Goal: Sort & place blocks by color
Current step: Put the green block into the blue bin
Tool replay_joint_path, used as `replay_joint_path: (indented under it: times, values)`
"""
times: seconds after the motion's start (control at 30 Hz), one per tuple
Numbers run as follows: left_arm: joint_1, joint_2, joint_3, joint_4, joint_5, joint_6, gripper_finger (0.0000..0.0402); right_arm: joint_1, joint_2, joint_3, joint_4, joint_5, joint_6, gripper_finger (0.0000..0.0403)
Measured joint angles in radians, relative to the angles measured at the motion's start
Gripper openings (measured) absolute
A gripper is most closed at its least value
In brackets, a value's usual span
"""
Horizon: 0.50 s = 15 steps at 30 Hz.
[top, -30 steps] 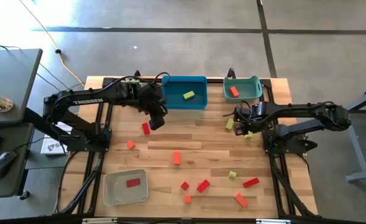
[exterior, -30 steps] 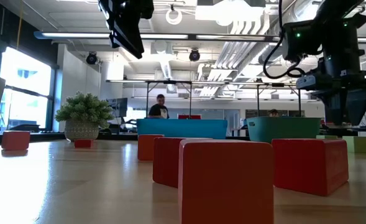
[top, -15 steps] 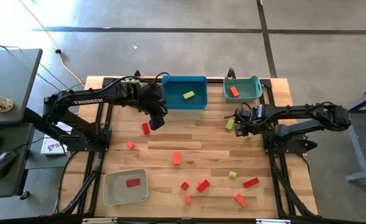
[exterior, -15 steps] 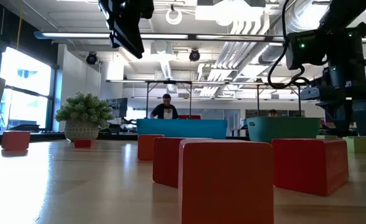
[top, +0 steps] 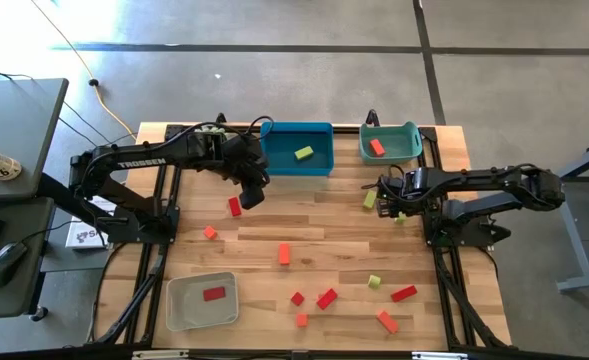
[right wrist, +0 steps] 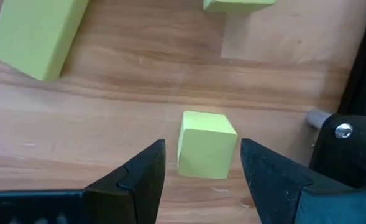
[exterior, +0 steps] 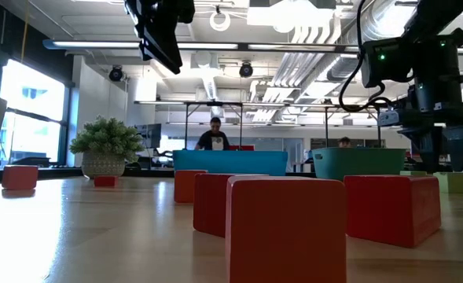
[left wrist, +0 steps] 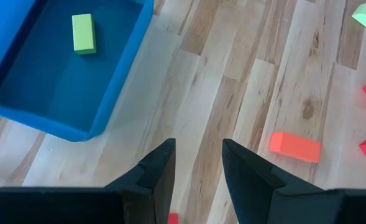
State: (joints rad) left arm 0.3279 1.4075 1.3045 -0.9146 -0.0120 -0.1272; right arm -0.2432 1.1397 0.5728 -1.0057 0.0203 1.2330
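Since a second ago the right tool (right wrist: 201, 163) dropped lower, jaws parted around a yellow-green cube (right wrist: 206, 144), not gripping. Left tool (left wrist: 198, 163) hangs unclenched, empty, near blue tray (top: 296, 148). Few blocks binned; most blocks (top: 326, 298) are loose on the tabletop (top: 314, 230). Cube sits near right edge frame; middle open.

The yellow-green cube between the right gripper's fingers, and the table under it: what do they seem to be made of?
The yellow-green cube looks like foam or painted wood: matte, evenly coloured, with slightly soft edges; the pictures cannot settle which. The table looks like wood planks with a smooth, lightly glossy finish: grain lines and plank seams show. The right gripper stands open around the cube.
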Motion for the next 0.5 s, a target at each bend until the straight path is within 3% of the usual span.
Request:
replay_joint_path:
  times: [0.5]
  values:
    - [0.0,0.0,0.0,0.0,0.0,0.038,0.0122,0.0,0.155,0.001,0.061,-0.034,0.024,0.0183]
